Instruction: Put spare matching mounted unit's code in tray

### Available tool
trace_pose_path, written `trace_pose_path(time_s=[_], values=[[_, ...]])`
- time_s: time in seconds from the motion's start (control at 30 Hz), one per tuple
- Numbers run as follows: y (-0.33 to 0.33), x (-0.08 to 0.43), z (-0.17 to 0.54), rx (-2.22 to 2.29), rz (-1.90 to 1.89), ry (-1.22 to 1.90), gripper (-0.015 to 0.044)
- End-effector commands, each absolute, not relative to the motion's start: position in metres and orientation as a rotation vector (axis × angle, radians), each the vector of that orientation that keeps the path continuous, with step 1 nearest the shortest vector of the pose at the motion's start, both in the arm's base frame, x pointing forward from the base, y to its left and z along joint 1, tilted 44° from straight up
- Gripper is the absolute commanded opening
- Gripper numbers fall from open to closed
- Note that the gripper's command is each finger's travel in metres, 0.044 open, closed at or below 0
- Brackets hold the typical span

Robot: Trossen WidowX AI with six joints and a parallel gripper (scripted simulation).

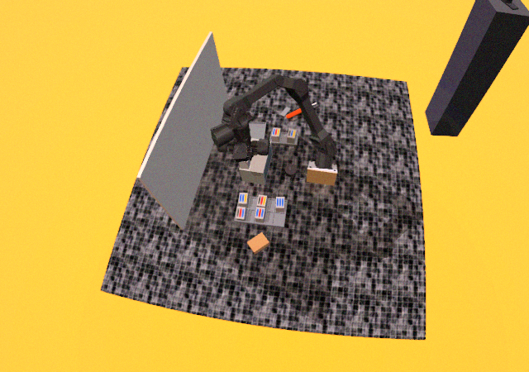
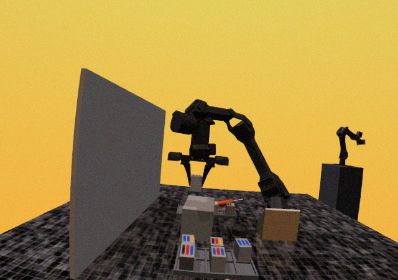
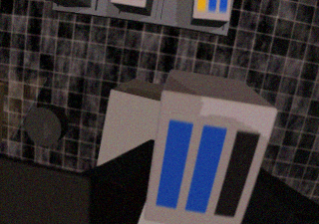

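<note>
My gripper (image 2: 196,184) is shut on a pale block, in the air above and behind the large grey box. The held block (image 2: 196,188) (image 3: 205,169) has blue, blue and black stripes in the wrist view. The grey box (image 1: 253,174) (image 2: 196,220) (image 3: 131,126) may be the mounted unit; its back is hidden. A pale grey flat piece (image 1: 257,130), perhaps the tray, lies behind it, partly hidden by the arm. The front rack (image 1: 278,219) (image 2: 237,268) (image 3: 171,15) holds several striped spares, among them an all-blue spare (image 1: 280,202) (image 2: 242,249).
A tall grey panel (image 1: 188,124) (image 2: 119,174) stands left of the arm. A small rack (image 1: 284,140) behind the box bears two striped blocks. An orange screwdriver (image 1: 293,113) (image 2: 225,202) lies beyond. A dark round object (image 1: 290,169) (image 3: 44,125) and an orange block (image 1: 258,242) are nearby.
</note>
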State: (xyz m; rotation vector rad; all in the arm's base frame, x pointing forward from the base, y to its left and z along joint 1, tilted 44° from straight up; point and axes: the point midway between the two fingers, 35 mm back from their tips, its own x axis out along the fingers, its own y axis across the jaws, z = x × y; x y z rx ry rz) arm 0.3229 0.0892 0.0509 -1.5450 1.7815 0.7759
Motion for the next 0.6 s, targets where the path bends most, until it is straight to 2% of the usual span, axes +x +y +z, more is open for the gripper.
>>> trace_pose_path(time_s=[0.0,0.57], values=[[0.067,0.333,0.071,-1.548,0.753,1.767,0.0],[-0.045,0.342,0.155,-1.585,0.696,1.806,0.0]])
